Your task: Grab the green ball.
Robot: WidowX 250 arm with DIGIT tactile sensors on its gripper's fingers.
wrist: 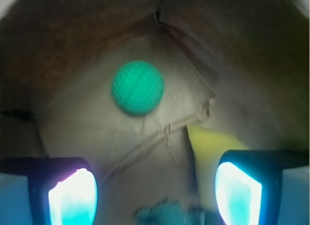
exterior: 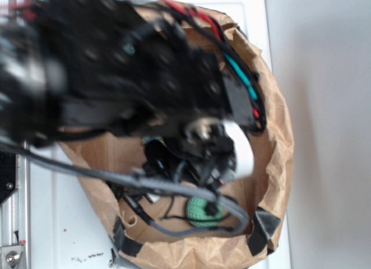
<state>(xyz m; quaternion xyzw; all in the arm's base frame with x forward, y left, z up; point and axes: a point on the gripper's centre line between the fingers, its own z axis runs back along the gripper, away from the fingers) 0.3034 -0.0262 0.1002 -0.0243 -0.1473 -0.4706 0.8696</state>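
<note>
The green ball [wrist: 137, 87], mint-green with a gridded surface, lies on the brown paper floor of the bag in the wrist view, in the upper middle. My gripper [wrist: 155, 196] is open and empty. Its two fingers [wrist: 72, 198] glow cyan-white at the bottom corners, and the ball sits well ahead of them, apart from both. In the exterior view my blurred black arm [exterior: 133, 72] reaches down into the bag. A green gridded patch [exterior: 199, 210], apparently the ball, shows below it behind grey cables. The gripper itself is too blurred there to read.
The brown paper bag [exterior: 278, 135] with black tape patches surrounds the gripper; its walls [wrist: 72, 45] rise on all sides. A yellow sponge wedge [wrist: 208, 142] lies just ahead of the right finger. A teal frayed cloth [wrist: 164, 213] lies between the fingers at the bottom edge.
</note>
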